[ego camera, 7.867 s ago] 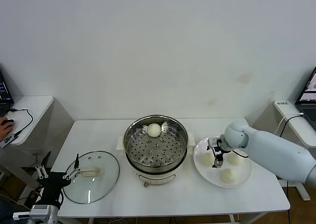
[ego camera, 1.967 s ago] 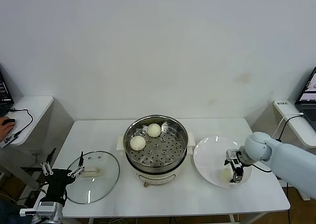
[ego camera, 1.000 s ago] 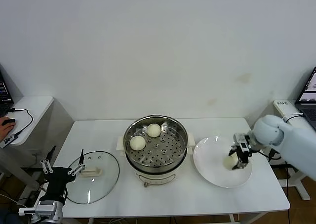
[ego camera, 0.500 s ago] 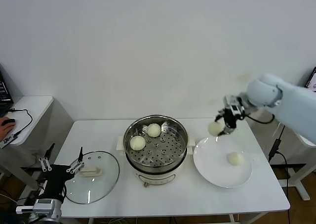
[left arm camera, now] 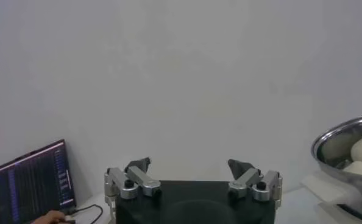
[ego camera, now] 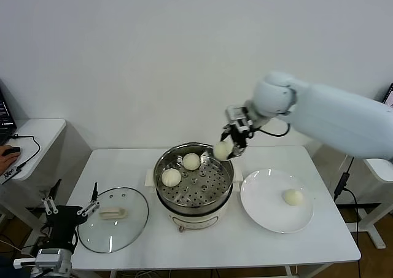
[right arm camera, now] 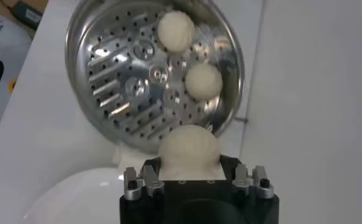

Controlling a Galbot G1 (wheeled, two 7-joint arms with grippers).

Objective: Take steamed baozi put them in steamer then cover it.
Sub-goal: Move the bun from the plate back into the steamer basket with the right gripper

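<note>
Right gripper [ego camera: 229, 144] carried baozi [ego camera: 221, 150] (round) steamer-ward [ego camera: 193, 177].

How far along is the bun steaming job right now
Two baozi already sit in the steamer. The right gripper holds a third baozi at its rim. One baozi is left on the plate, and the cover lies on the table.

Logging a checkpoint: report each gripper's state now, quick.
Left gripper: open, empty, raised beside the table near the round clear glass lid.
Right gripper: shut on a pale round steamed bun above the shiny steel steamer pot.
</note>
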